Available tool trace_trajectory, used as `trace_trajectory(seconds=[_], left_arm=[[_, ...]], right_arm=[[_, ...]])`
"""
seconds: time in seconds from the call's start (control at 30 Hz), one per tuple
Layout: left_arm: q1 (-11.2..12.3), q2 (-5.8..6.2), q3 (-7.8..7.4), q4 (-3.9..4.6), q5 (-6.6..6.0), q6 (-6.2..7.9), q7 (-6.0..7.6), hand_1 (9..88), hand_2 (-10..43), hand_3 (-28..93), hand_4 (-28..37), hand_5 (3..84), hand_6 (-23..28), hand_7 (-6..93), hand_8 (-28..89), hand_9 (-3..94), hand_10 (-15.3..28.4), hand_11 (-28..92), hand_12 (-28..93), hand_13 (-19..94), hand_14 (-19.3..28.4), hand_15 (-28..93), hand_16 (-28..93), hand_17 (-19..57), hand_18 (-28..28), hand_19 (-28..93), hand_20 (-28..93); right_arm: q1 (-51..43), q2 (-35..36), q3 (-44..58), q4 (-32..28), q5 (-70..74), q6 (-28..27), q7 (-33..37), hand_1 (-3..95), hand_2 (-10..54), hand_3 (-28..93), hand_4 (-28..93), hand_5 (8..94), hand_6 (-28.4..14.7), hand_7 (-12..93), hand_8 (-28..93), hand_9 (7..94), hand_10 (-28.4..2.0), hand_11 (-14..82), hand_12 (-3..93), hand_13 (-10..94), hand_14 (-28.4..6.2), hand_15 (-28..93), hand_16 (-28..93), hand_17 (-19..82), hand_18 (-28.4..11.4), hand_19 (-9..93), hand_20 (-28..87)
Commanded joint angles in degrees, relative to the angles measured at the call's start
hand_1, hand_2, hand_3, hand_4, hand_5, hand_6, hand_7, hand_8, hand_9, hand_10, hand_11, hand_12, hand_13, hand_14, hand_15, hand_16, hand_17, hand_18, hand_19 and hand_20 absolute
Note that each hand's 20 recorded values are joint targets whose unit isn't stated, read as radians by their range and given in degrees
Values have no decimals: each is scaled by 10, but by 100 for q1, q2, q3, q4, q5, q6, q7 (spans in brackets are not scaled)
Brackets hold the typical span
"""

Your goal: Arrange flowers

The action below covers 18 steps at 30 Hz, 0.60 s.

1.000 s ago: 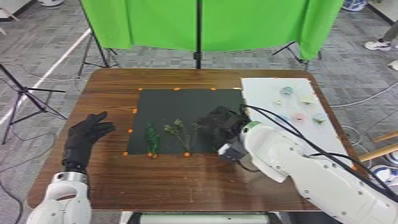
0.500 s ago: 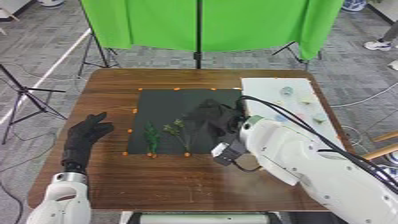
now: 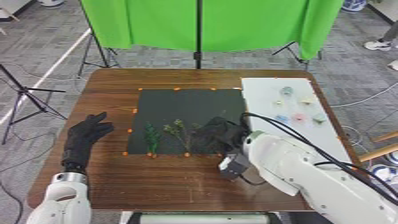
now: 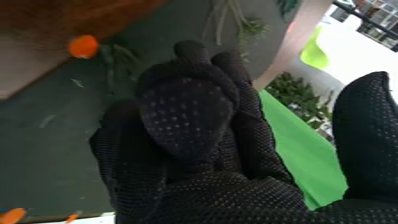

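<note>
Dark mat (image 3: 173, 106) | green stem (image 4: 110, 70) just beside right hand's (image 3: 218, 133) fingers, bunched, thumb apart | left hand (image 3: 83, 134) loosely spread

On the dark mat (image 3: 187, 102), a dense, dark green leafy sprig (image 3: 152, 137) lies flat, its stem end toward the robot. Just right of it lies a branching sprig (image 3: 178, 132) with small, pale yellowish-green tufts spreading from a thin stem. The wrist view shows another slender green stem (image 4: 110, 65) beside an orange marker (image 4: 83, 46). On the white board (image 3: 259, 92) sit small, separate flower heads: blue (image 3: 282, 119), pink (image 3: 298, 117), green (image 3: 320, 117), blue-green (image 3: 287, 91) and two pale yellow.
</note>
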Motion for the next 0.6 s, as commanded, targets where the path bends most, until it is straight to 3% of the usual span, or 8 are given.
trace_trajectory(seconds=[0.03, 0.6], left_arm=[[52, -43, -15, 12, 27, -61, -60, 288, 136, 587, -230, 534, 94, 69, -51, 546, 182, 233, 107, 450, 218, 283, -48, 125, 181, 325, 161], [41, -17, 4, 14, 29, -71, -82, 289, 137, 585, -229, 534, 95, 69, -51, 545, 182, 233, 107, 450, 216, 282, -48, 124, 181, 325, 163]], right_arm=[[-117, 149, 52, -76, 5, -54, 112, 180, 86, 599, -128, 557, -54, 99, -59, 634, -151, 81, 105, 937, -50, 570, 250, 651, -162, 932, 524], [-199, 319, 172, -212, -2, -100, 243, 180, 90, 596, -127, 558, -56, 99, -59, 635, -152, 82, 106, 937, -49, 573, 248, 653, -160, 932, 524]])
